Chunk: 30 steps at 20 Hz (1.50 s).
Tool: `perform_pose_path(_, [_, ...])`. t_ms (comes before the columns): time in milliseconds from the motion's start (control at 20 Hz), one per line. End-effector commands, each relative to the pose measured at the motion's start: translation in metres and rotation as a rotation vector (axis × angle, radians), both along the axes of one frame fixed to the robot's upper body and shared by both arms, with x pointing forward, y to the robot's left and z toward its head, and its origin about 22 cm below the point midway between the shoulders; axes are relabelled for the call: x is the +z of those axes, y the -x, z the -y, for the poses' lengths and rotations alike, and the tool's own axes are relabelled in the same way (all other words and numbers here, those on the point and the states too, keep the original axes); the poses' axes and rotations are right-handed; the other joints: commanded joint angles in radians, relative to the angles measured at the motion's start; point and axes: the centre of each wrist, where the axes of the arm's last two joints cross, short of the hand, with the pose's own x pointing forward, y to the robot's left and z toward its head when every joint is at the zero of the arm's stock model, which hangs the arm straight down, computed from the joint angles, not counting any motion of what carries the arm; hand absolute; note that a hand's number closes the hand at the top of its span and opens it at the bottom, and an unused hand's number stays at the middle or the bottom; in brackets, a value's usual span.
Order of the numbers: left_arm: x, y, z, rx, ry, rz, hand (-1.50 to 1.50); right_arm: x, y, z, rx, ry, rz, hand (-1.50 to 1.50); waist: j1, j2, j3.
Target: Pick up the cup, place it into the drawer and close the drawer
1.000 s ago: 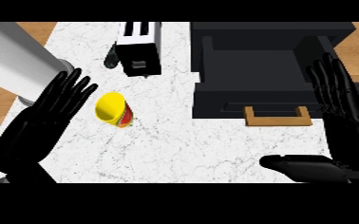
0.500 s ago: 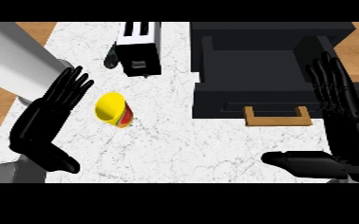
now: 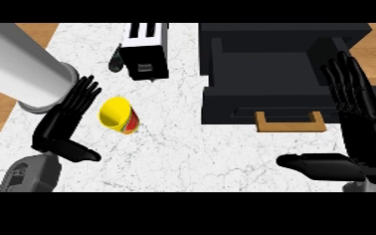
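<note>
A yellow cup [image 3: 119, 115] with a red band stands upright on the white marble counter [image 3: 191, 149], its mouth facing up. My left hand [image 3: 64, 118] stands open just left of the cup, fingers straight and the thumb stretched out below; it does not touch the cup. The black drawer [image 3: 275, 77] stands open at the right, with a tan handle [image 3: 290, 124] on its front. My right hand [image 3: 351, 124] is open at the right edge beside the drawer, fingers up and thumb pointing left.
A black and white toaster [image 3: 145, 50] stands at the back, above the cup. A large grey cylinder [image 3: 29, 74] leans in at the left edge, close above my left hand. Wooden floor shows beyond the counter's corners.
My left hand has moved right and up, closer to the cup, with its thumb spread out. The cup, the drawer and my right hand have hardly moved.
</note>
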Motion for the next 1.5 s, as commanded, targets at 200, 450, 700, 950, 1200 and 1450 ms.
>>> perform_pose_path(200, [-0.057,-0.001,-0.019,0.056,-0.066,-0.052,-1.5,-0.005,-0.002,0.014,-0.001,-0.002,-0.002,-1.5,-0.008,0.003,-0.001])
perform_pose_path(450, [-0.074,-0.007,-0.022,0.044,-0.029,-0.062,-1.5,0.012,-0.014,0.004,0.009,0.0,0.007,-1.5,-0.007,0.003,-0.001])
perform_pose_path(700, [-0.083,-0.003,-0.024,0.08,-0.009,-0.041,-1.5,-0.008,0.007,0.025,0.02,0.006,-0.006,-1.5,-0.019,0.006,-0.002])
perform_pose_path(950, [-0.088,0.003,-0.033,0.094,0.008,-0.034,-1.5,0.003,-0.003,0.007,0.041,-0.001,0.005,-1.5,-0.023,0.01,-0.003])
perform_pose_path(1200, [-0.091,0.007,-0.034,0.101,-0.005,0.008,-1.5,-0.007,-0.003,0.002,0.041,-0.011,-0.001,-1.5,-0.031,0.014,-0.005])
perform_pose_path(1450, [-0.096,-0.004,-0.006,0.083,0.008,0.012,-1.5,0.004,-0.005,0.003,0.037,0.002,0.01,-1.5,-0.028,0.012,-0.004])
